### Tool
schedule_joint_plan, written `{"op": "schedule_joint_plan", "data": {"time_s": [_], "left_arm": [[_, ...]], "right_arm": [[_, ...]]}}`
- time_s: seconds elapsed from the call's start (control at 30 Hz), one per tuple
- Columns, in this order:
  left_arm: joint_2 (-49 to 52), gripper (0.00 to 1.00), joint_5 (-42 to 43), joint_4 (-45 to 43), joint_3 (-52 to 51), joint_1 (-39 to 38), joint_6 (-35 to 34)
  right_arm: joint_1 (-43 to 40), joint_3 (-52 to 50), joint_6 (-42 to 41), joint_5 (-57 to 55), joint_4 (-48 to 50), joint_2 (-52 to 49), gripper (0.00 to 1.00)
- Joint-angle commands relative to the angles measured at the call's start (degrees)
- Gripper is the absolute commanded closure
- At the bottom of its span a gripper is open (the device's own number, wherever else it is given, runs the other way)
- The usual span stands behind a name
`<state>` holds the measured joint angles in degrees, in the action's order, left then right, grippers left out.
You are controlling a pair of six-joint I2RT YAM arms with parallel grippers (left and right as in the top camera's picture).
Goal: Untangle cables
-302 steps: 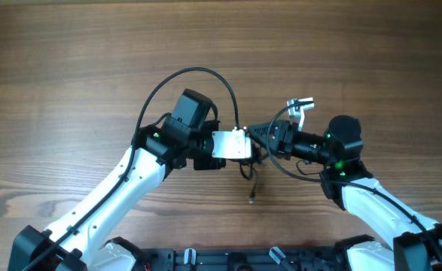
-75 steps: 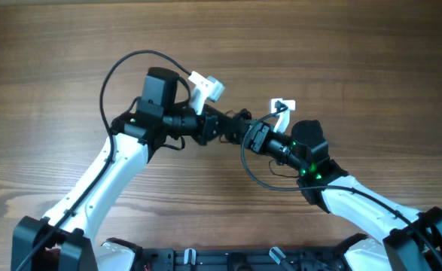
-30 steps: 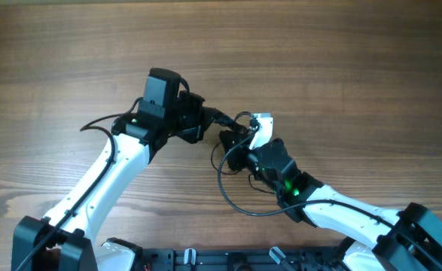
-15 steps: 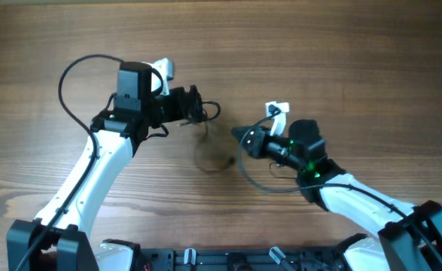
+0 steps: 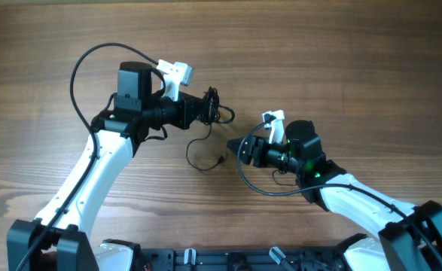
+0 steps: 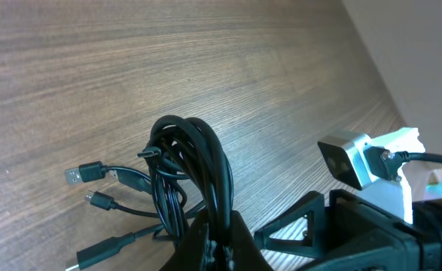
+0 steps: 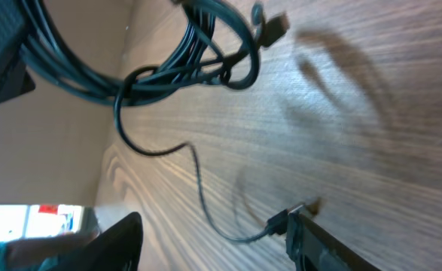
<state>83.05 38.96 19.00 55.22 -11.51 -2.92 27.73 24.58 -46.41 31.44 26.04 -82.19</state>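
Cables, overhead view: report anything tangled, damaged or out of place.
The cables are a tangled bundle of loops pinched in the left gripper. One strand hangs loose from it, its plug end down on the table. No damage is visible.

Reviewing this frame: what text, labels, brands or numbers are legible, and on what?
None: no readable text on the cables or the wooden table in any view.
The red patch at the lower left of the right wrist view may be a sign, but it is too blurred to read.
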Motion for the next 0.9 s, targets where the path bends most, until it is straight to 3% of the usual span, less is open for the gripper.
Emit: {"op": "schedule_joint_plan", "data": {"time_s": [0.0,0.13,0.27,0.33,0.4,0.57,0.87], "left_arm": [[0.2,0.96,1.5,-0.4,0.2,0.0,-14.1],[0.2,0.96,1.3,-0.5,0.2,0.0,-30.0],[0.2,0.96,-7.1,-0.6,0.2,0.0,-42.9],[0.2,0.96,-10.9,-0.6,0.2,0.0,-50.5],[0.2,0.96,-12.3,-0.6,0.2,0.0,-57.9],[0.2,0.96,-12.5,-0.5,0.2,0.0,-61.2],[0.2,0.96,-12.4,-0.6,0.2,0.0,-75.5]], "right_arm": [[0.2,0.3,-4.0,-7.5,1.8,0.5,0.41],[0.7,0.3,-8.9,-6.8,3.6,0.5,0.41],[3.7,0.3,-9.3,-1.0,5.0,0.5,0.41],[6.4,0.3,-7.9,0.2,6.9,0.5,0.39],[11.6,0.3,0.6,-4.7,7.7,0.5,0.37],[18.6,0.3,7.0,-23.0,7.6,0.0,0.26],[18.8,0.3,8.7,-23.9,6.8,-0.1,0.31]]}}
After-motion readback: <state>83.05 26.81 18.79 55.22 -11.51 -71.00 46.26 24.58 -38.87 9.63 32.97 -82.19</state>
